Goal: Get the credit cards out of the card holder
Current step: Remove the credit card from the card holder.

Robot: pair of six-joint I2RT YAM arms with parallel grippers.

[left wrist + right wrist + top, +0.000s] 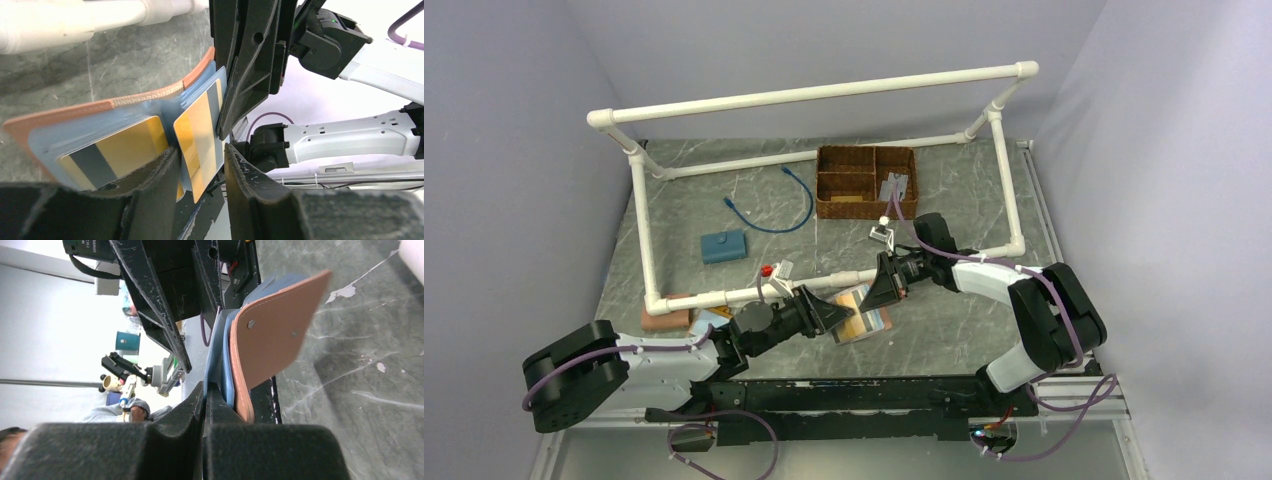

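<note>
The card holder (100, 107) is reddish-brown leather with grey-blue lining. It hangs open above the table between the two grippers (864, 318). My right gripper (206, 390) is shut on a grey-blue lining flap, and the leather cover (272, 330) hangs beside its fingers. It shows as black fingers (245, 60) in the left wrist view. One yellowish credit card (197, 135) with a grey stripe sticks partly out of its pocket. My left gripper (200, 150) is open, with a finger on each side of this card and a gap at the right finger. A second credit card (125, 147) sits in the left pocket.
A white PVC pipe frame (824, 92) surrounds the back of the table; its near bar (724, 297) runs just behind the grippers. A wicker basket (865, 181), a blue cable (769, 205) and a small blue wallet (723, 246) lie beyond. A pinkish block (667, 315) lies at the left.
</note>
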